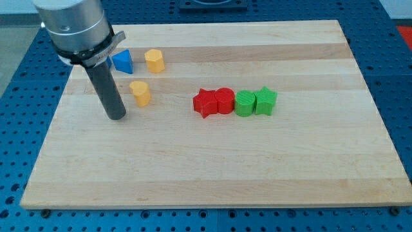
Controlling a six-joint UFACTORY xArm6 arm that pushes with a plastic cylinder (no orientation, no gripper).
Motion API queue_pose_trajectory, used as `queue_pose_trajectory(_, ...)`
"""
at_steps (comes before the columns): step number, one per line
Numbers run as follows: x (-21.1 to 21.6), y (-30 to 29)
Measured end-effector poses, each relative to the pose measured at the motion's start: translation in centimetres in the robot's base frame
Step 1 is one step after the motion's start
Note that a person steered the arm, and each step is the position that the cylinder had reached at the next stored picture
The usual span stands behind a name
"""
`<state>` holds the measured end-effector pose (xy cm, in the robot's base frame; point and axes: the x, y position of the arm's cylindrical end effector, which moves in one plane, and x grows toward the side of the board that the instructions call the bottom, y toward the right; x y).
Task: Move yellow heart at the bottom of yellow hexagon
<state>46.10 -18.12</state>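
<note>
The yellow heart (140, 92) lies on the wooden board at the view's upper left. The yellow hexagon (154, 60) lies above it and slightly to the right, with a small gap between them. My tip (116, 117) rests on the board to the left of and a little below the yellow heart, apart from it. The dark rod rises from it to the arm's metal end at the view's top left.
A blue block (122, 61), roughly triangular, lies left of the yellow hexagon, partly behind the rod. In the middle stands a row: red star (205, 103), red cylinder (224, 100), green cylinder (244, 103), green star (265, 100). The board's left edge (48, 135) is near my tip.
</note>
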Motion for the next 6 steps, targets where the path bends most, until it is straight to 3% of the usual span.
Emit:
queue_pose_trajectory(3,-7.1,6.7)
queue_pose_trajectory(5,-7.7,7.9)
queue_pose_trajectory(6,-5.6,5.9)
